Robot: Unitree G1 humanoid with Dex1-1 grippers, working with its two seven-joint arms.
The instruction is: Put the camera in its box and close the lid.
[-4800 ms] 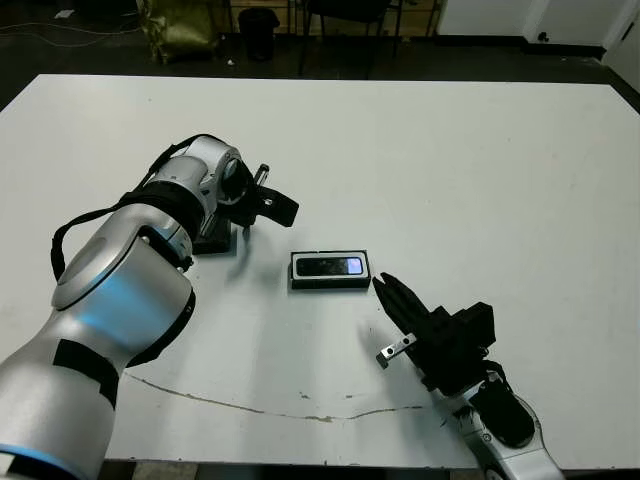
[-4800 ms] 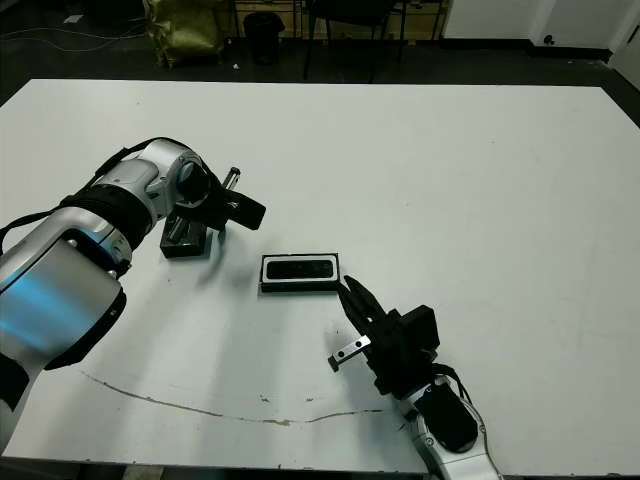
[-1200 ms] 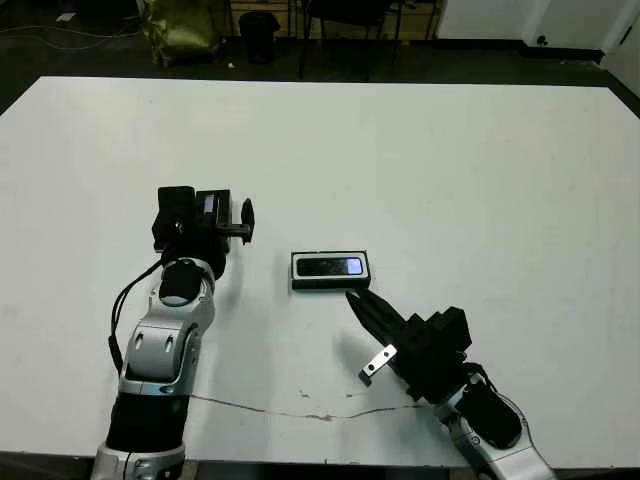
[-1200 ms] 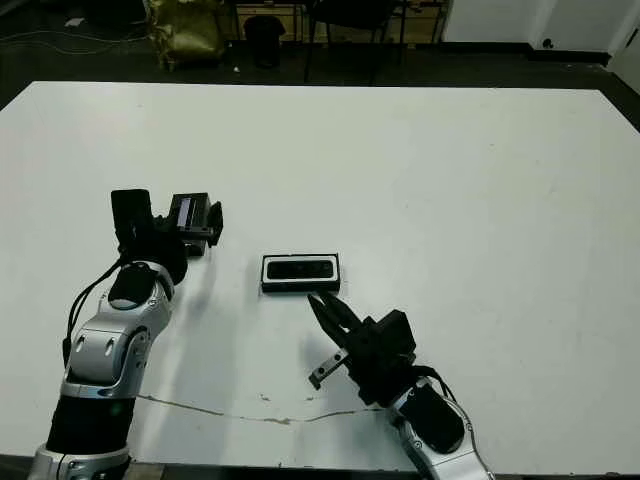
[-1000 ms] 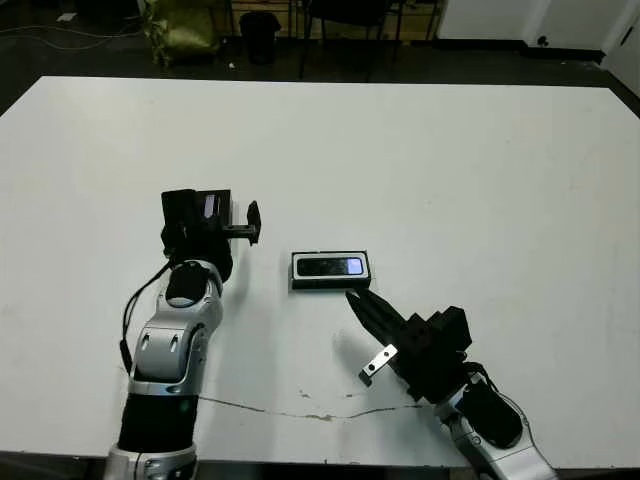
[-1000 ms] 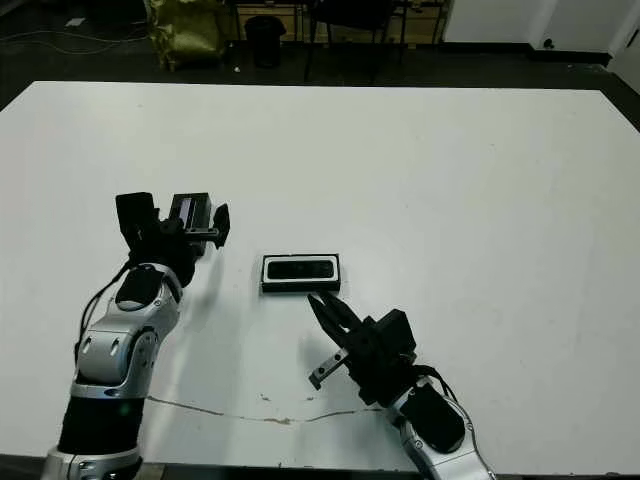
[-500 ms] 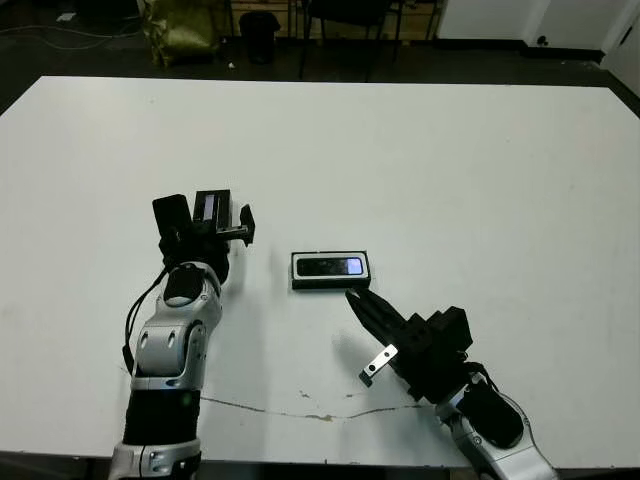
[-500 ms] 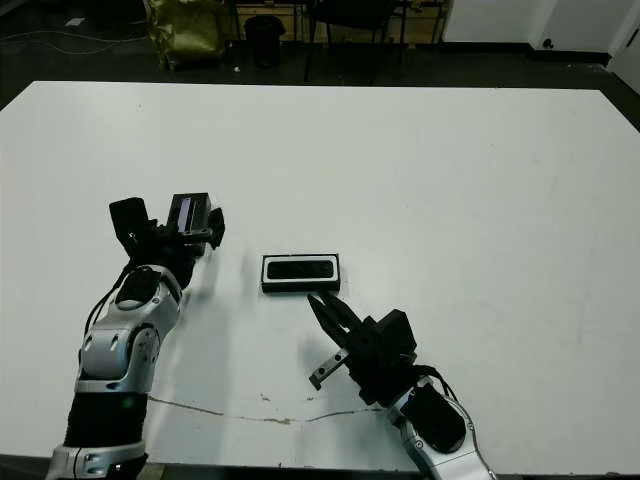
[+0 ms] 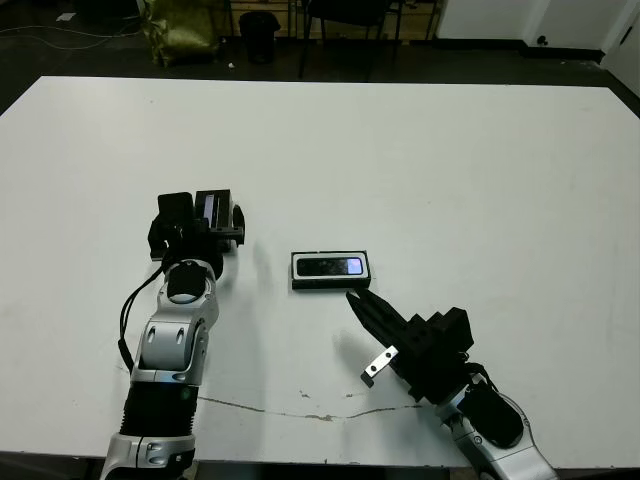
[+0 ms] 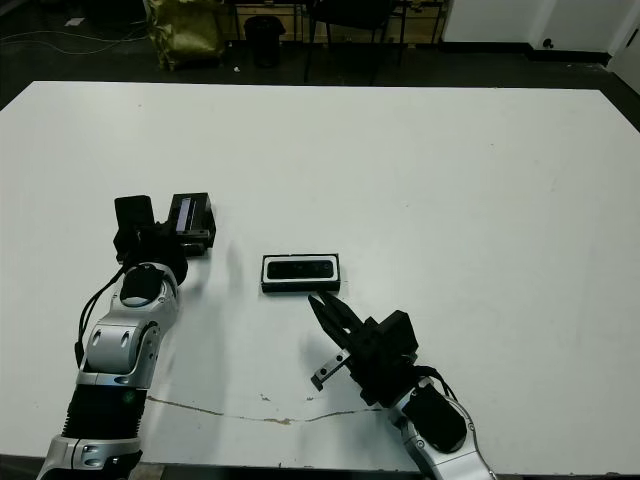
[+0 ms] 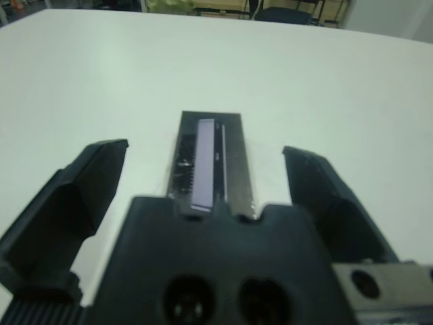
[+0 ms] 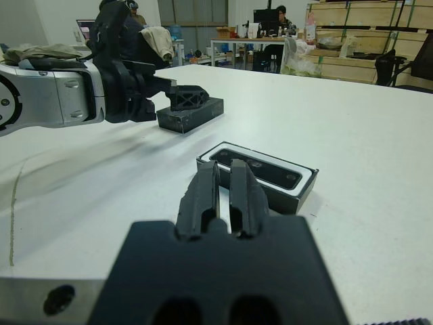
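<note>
Camera: seated in box, mid-tabletop. Lid: on tabletop, between spread left gripper fingers. Right gripper: fingers pressed together, near box. Step: lid pickup; next, pinch and carry over.

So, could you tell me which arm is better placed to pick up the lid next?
The left. Its gripper is open with the lid lying between its jaws, while the right gripper is shut beside the box.

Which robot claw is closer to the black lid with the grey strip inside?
The left claw. Its open fingers reach around the lid, while the right claw sits shut by the box, well away.
</note>
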